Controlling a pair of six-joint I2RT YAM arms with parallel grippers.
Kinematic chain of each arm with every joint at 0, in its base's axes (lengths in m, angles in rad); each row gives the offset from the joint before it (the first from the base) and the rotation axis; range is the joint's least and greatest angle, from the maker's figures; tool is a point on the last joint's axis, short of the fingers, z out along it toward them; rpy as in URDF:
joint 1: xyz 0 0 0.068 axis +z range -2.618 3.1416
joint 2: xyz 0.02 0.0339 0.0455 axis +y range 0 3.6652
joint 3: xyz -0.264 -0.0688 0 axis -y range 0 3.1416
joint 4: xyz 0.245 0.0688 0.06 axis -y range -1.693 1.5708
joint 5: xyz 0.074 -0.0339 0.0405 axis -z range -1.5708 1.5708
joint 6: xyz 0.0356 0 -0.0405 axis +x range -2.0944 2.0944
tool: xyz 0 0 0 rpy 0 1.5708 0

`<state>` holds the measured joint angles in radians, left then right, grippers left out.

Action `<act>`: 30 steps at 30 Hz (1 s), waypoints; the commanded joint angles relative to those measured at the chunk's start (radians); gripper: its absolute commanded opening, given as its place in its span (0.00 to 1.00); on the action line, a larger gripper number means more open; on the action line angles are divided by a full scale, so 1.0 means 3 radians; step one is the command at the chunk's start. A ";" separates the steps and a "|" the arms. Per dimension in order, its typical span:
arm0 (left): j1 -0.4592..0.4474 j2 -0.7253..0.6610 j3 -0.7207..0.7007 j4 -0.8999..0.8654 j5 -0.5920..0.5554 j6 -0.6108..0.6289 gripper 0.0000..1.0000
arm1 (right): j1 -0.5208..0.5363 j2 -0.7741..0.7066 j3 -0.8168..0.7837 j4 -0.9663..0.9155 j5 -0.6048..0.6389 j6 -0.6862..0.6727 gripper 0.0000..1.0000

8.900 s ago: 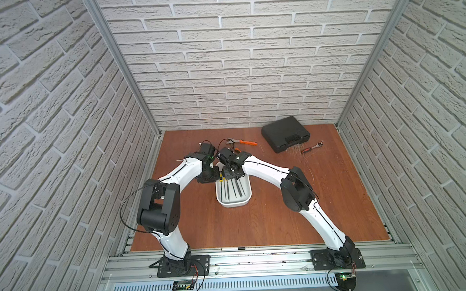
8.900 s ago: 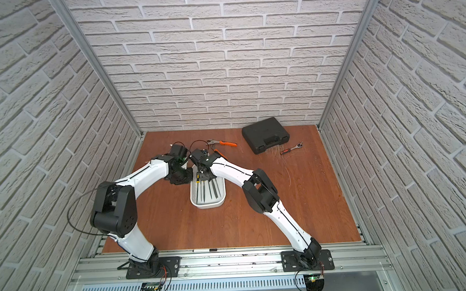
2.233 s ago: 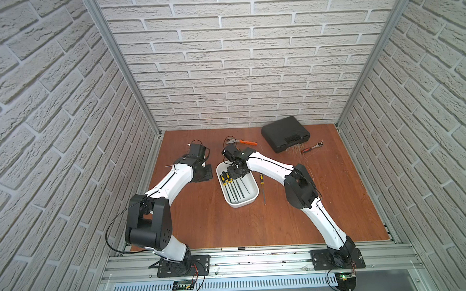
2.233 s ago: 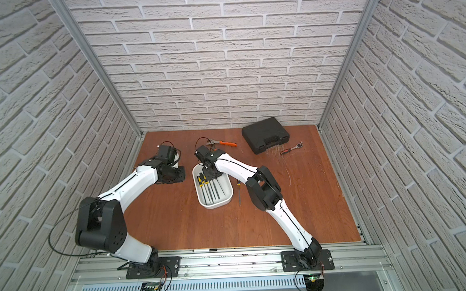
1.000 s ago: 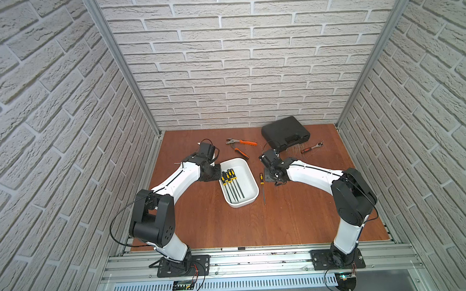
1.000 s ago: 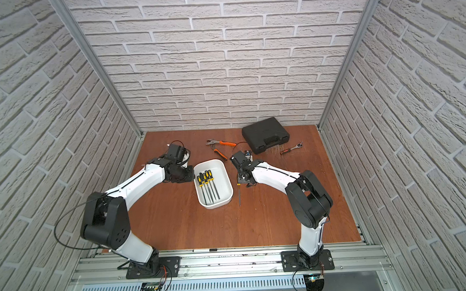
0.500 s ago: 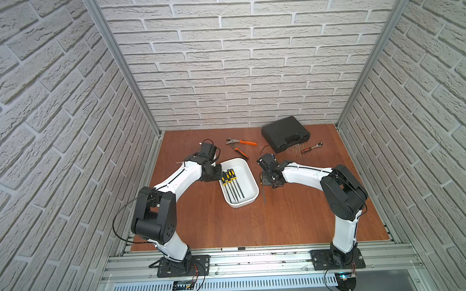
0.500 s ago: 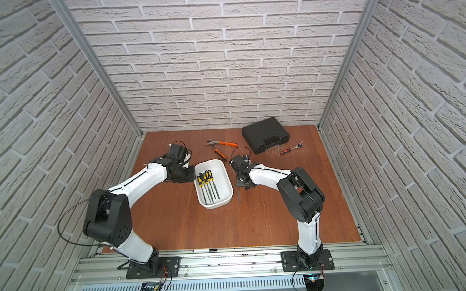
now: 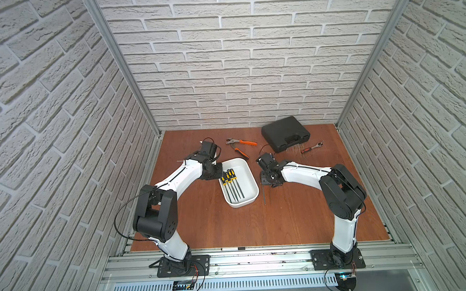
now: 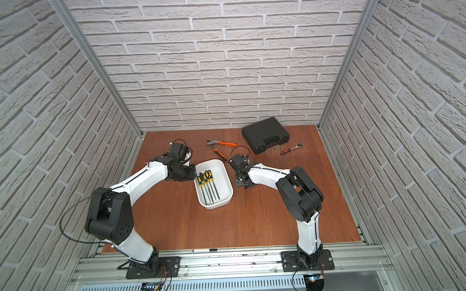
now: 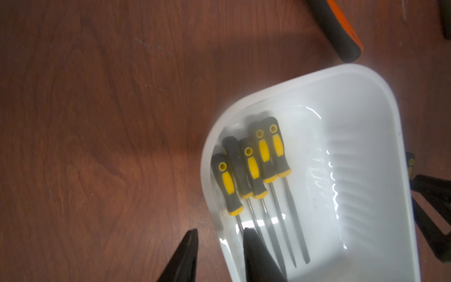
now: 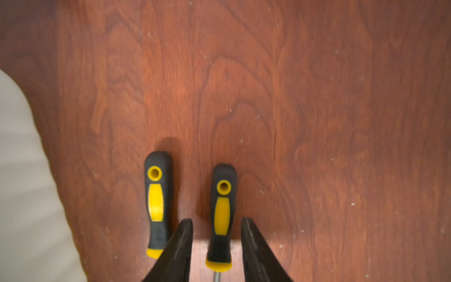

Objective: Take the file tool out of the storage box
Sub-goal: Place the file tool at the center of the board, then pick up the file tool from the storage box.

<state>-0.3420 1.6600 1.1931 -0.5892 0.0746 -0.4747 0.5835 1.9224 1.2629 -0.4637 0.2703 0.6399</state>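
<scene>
The white storage box point(image 9: 249, 197) lies mid-table in both top views, with several black-and-yellow file tools point(image 11: 253, 168) in its left half. My left gripper point(image 11: 220, 230) is open and straddles the box's left wall, one finger inside and one outside over the wood. To the right of the box, two file tools lie side by side on the table. My right gripper point(image 12: 216, 221) is open around the handle of one file tool point(image 12: 220, 214), with a gap on each side. The other file tool point(image 12: 156, 202) lies beside it, nearer the box.
Orange-handled pliers point(image 9: 241, 145) lie behind the box. A black tool case point(image 9: 285, 133) and a small ratchet point(image 9: 312, 146) sit at the back right. Brick walls close the table in on three sides.
My right gripper has opened and let go of the file tool, which now lies on the table beside the other one. The left arm and the box have moved a little.
</scene>
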 commanded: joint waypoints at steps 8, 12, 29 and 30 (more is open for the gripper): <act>-0.0021 0.0134 0.0132 -0.0012 0.0028 -0.0008 0.37 | 0.0044 -0.0307 0.0550 -0.0277 0.0201 -0.0340 0.39; -0.0031 0.0183 0.0162 -0.0059 -0.0006 0.0021 0.35 | 0.0055 -0.0350 0.0684 -0.0323 0.0135 -0.0359 0.39; -0.0034 0.0316 0.0235 -0.0122 -0.0095 0.0120 0.20 | 0.0430 0.0064 0.1178 -0.0086 -0.0376 -0.0445 0.39; -0.0031 0.0327 0.0241 -0.0125 -0.0104 0.0125 0.18 | 0.0438 0.0153 0.1255 -0.0108 -0.0411 -0.0458 0.39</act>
<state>-0.3439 1.7367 1.2404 -0.6186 0.0589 -0.4530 0.7063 1.9076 1.5940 -0.5220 0.1883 0.5228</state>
